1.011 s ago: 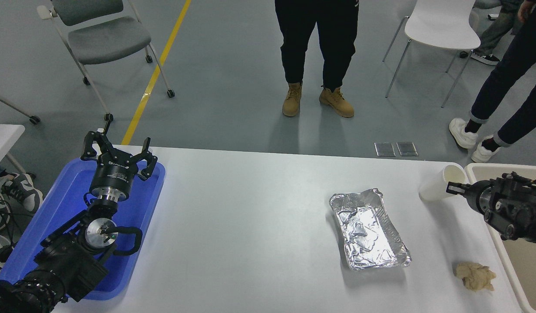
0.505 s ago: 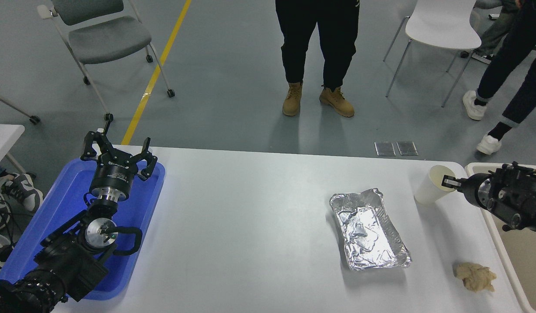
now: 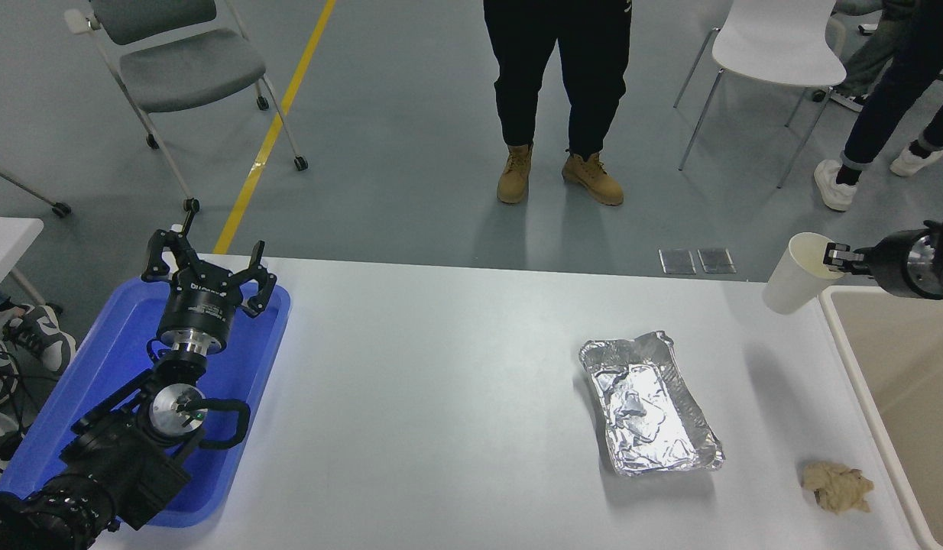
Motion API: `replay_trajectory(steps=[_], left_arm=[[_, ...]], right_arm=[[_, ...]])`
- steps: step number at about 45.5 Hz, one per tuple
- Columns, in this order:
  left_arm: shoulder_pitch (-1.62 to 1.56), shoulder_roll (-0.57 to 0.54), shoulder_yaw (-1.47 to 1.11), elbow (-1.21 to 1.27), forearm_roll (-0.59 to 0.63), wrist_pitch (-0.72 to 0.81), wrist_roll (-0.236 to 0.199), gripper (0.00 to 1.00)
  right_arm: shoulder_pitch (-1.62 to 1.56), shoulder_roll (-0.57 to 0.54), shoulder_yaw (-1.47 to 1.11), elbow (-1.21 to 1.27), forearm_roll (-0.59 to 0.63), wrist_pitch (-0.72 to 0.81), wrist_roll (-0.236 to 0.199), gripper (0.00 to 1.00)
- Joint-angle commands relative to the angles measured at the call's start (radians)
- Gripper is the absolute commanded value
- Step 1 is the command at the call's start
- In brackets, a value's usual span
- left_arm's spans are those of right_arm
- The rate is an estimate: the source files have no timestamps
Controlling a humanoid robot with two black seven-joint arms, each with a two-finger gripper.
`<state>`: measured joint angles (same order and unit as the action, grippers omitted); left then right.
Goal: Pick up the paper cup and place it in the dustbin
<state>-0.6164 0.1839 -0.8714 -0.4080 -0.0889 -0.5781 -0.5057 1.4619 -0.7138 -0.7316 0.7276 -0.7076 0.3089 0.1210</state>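
Right arm holding cup up at the far right corner of the table, beside the bin.

Right black gripper (image 3: 837,254) pinches the rim of the small white tapered paper cup (image 3: 794,276), one finger inside the cream mouth; cup tilted, clear of the white table (image 3: 441,397), just left of the large beige rectangular dustbin (image 3: 842,336) with its pale cream rim. Left black gripper (image 3: 209,269) parked over the blue plastic tray (image 3: 246,367) at lower left, fingers spread, holding nothing. Crinkled silver foil tray (image 3: 649,403) sits mid-right on the table; crumpled tan paper wad (image 3: 837,486) near the front right edge. A person in tan boots (image 3: 559,177) stands beyond the far side.
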Motion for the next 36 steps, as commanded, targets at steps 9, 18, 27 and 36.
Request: replay_trajectory(steps=[9,18,27,36], left_arm=[[0.001,0.000,-0.001,0.000,0.000,0.000,0.001,1.00],[0.001,0.002,-0.003,-0.002,0.000,0.000,0.001,1.00],[0.003,0.002,-0.003,-0.002,0.000,0.000,0.001,1.00],[0.003,0.002,-0.004,-0.002,0.000,0.000,0.001,1.00]], right_arm=[[0.494,-0.035,-0.364,0.219,-0.003,0.125,0.012,0.00],[0.633,-0.019,-0.463,0.306,-0.001,0.141,0.011,0.00],[0.675,-0.015,-0.491,0.343,0.000,0.148,0.006,0.00],[0.690,-0.021,-0.506,0.351,0.000,0.148,0.006,0.00]])
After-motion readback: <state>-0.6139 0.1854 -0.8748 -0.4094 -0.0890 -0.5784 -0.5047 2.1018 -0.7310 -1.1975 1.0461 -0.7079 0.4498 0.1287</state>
